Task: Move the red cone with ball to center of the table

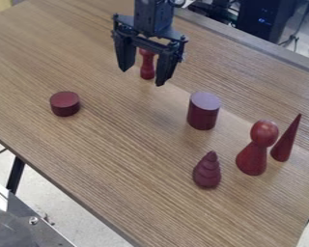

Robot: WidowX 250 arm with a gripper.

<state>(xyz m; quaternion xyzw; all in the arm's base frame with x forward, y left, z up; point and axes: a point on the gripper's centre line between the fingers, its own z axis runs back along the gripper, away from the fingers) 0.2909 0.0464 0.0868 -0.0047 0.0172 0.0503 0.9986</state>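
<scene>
We see the gripper (142, 78) hanging over the far side of the table (128, 140), its jaws wide and pointing down, holding nothing as far as we can tell. That spread would suit coming down around a piece, though we judge the grasp has yet to begin. A turned red spindle (147, 70) shows between the fingers from our angle, but we cannot tell whether it stands between them or behind. Our piece, the red cone with ball (252, 157), stands upright on its broad base towards the right-hand end, so it should be steady until lifted. The slim pointed cone (285, 144) is just beside it, and the ridged cone (207, 171) stands near its other side, so we would want the fingers lowered with care lest they tip either one. The ball's narrow neck looks to us a likely hold. The middle lies between the low disc (64, 104) and the tall cylinder (203, 113), so we would carry the piece high enough to pass that cylinder before setting it down upright.
</scene>
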